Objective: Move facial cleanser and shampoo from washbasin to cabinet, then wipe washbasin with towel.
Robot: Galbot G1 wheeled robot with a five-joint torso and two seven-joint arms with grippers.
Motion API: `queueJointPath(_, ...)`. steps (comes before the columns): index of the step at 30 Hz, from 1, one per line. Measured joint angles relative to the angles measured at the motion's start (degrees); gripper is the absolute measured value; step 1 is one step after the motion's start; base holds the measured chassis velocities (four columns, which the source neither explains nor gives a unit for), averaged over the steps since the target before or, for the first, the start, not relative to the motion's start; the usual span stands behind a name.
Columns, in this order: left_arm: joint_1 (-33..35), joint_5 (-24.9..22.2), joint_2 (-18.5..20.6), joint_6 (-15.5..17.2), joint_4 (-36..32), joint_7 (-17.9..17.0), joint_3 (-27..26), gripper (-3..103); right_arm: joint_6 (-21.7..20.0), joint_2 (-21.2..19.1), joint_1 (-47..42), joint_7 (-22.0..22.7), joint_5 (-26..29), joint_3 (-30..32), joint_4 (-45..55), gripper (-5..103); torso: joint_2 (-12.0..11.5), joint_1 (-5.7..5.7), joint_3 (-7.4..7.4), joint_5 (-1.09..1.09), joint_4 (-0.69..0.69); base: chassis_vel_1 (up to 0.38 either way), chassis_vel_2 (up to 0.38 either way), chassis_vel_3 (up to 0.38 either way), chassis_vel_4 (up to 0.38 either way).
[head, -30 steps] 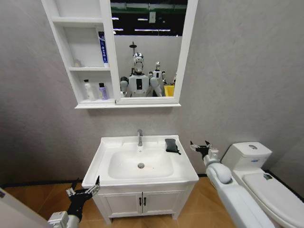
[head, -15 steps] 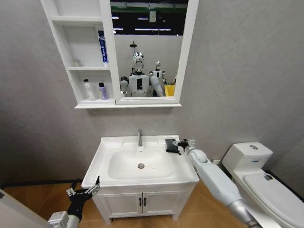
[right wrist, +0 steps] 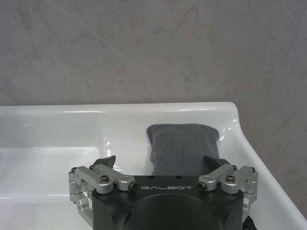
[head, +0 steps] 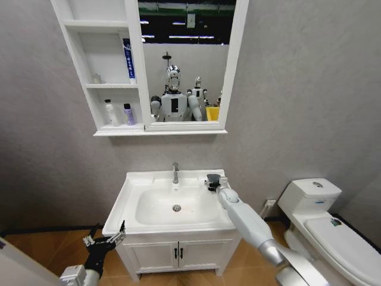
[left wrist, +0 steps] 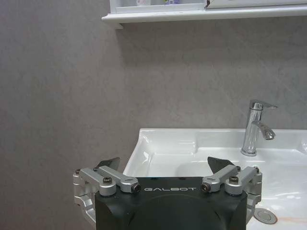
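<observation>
While open, right end effector (right wrist: 160, 164) over towel (right wrist: 182, 146)

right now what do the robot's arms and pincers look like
The right arm has smooth white and grey rounded shells. Each pincer has a black body printed GALBOT in white, silver bolted linkages and dark pointed fingertips: right pincer, left pincer. In the head view the left pincer sits on a black wrist.

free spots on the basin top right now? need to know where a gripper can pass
Bare: the washbasin rim left of the tap, and the bowl down to the drain. Crowded: the back right corner, where the right gripper, open, hangs over the towel. The left gripper waits low beside the front left corner.
</observation>
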Motion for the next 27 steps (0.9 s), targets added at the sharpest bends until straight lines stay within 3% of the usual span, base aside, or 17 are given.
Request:
queueJointPath(7, 0.0, 0.0, 0.0, 0.0, 0.0, 0.0, 0.0, 100, -0.7, 0.7, 0.1, 3.1, -1.8, 0.7, -0.4, 100, 0.0, 0.0, 0.0, 0.01, -0.01, 0.0, 0.0, 0.0, 0.0)
queueJointPath(23, 0.0, 0.0, 0.0, 0.0, 0.0, 0.0, 0.0, 100, 1.0, 2.6, 2.5, 0.1, -3.4, 2.9, -7.2, 101, 0.0, 0.0, 0.0, 0.01, 0.0, 0.0, 0.0, 0.0, 0.0)
queueJointPath(27, 0.0, 0.0, 0.0, 0.0, 0.0, 0.0, 0.0, 100, 1.1, 3.0, 2.6, 0.2, -3.1, 2.9, -7.3, 87, 0.0, 0.0, 0.0, 0.01, 0.0, 0.0, 0.0, 0.0, 0.0)
